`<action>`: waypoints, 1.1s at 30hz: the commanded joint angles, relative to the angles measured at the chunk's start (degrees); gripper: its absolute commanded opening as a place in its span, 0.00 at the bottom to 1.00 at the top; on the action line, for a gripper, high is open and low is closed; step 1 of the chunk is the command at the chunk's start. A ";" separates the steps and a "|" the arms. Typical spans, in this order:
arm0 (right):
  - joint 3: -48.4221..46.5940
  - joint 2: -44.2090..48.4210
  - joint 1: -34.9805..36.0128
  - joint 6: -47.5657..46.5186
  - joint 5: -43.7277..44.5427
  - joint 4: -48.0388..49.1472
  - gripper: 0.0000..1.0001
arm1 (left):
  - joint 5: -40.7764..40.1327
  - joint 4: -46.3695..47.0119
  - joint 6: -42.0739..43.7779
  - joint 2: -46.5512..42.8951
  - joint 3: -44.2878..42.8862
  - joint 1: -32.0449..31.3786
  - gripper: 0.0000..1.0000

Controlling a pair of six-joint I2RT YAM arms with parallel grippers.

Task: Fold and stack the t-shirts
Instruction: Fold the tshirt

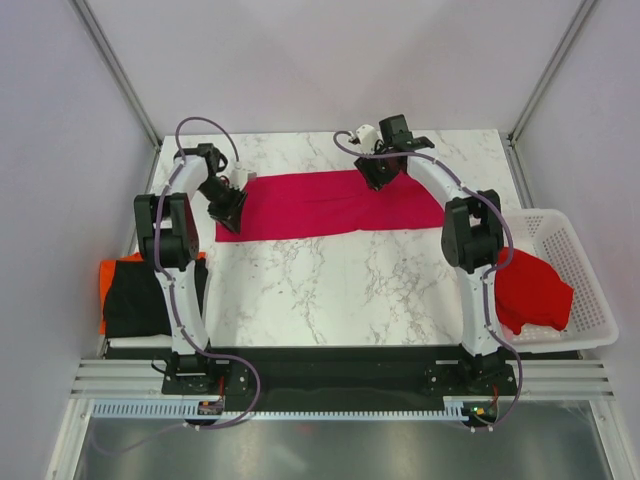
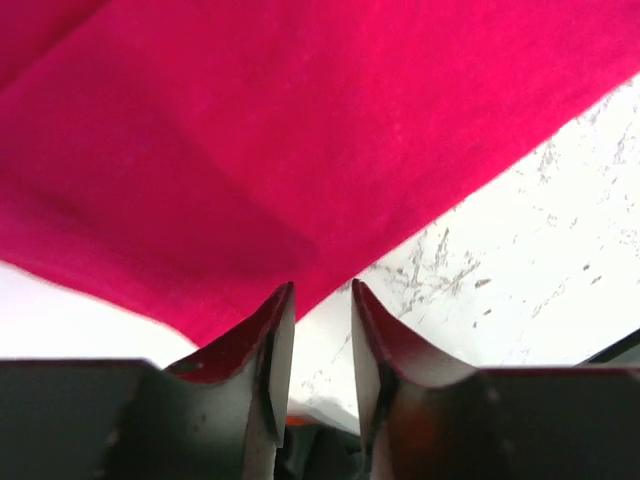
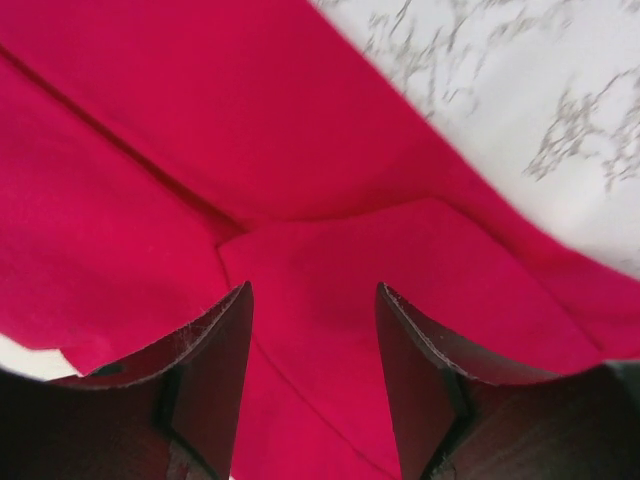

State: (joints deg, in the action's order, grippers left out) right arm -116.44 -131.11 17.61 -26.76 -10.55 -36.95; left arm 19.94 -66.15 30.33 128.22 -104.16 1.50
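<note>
Overhead only: basket (image 1: 588, 272) | left gripper (image 2: 322, 286), right gripper (image 3: 312, 288) released over crimson-pink t-shirt (image 1: 330, 205)

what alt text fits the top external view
A crimson-pink t-shirt lies as a long band across a marble table, the left pincer at its left end, the right pincer at its far edge. A red t-shirt sits in a white basket.

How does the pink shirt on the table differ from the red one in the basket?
The pink shirt lies flat in a long band on the table; the red shirt is bunched in the basket. The pink shirt is a cooler crimson-pink, the red shirt a brighter red. Both are plain cloth.
</note>
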 commanded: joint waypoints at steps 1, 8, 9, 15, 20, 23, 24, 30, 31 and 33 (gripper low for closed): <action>3.58 8.48 0.06 0.83 -1.05 0.83 0.60 | -0.43 0.33 6.48 -6.58 0.27 -0.27 0.38; 12.28 13.95 -0.03 2.24 -1.49 0.83 0.61 | -9.48 0.05 21.52 -8.69 6.60 -0.79 0.45; 12.55 14.12 -0.03 2.33 -1.58 0.91 0.61 | -9.57 0.06 21.88 -8.34 6.69 -0.79 0.46; 13.17 15.44 -0.03 1.89 -0.79 0.65 0.62 | -9.31 3.48 21.62 -5.98 6.51 -0.79 0.47; 13.61 16.23 -0.03 1.36 -0.79 -0.05 0.63 | -8.96 4.28 20.48 -3.95 6.95 -2.90 0.47; 14.40 16.85 0.06 1.01 -0.27 0.21 0.63 | -9.13 5.15 20.39 -4.30 10.28 -3.52 0.45; 14.84 17.03 -0.03 1.01 -0.35 0.12 0.63 | -9.74 6.46 20.04 -4.65 12.21 -3.87 0.41; 16.33 18.34 -0.03 1.10 0.52 0.65 0.63 | -14.84 12.87 18.19 -5.70 18.81 -5.10 0.20; 16.60 18.35 0.06 1.27 0.61 0.91 0.63 | -15.72 13.93 17.84 -6.14 19.77 -5.36 0.16; 17.38 19.05 -0.03 1.45 0.88 1.09 0.63 | -17.04 15.87 17.40 -6.58 22.15 -5.89 0.10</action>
State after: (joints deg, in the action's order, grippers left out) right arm -99.83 -115.87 17.61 -25.50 -10.28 -37.01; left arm 5.17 -55.00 48.40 118.98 -87.29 -3.75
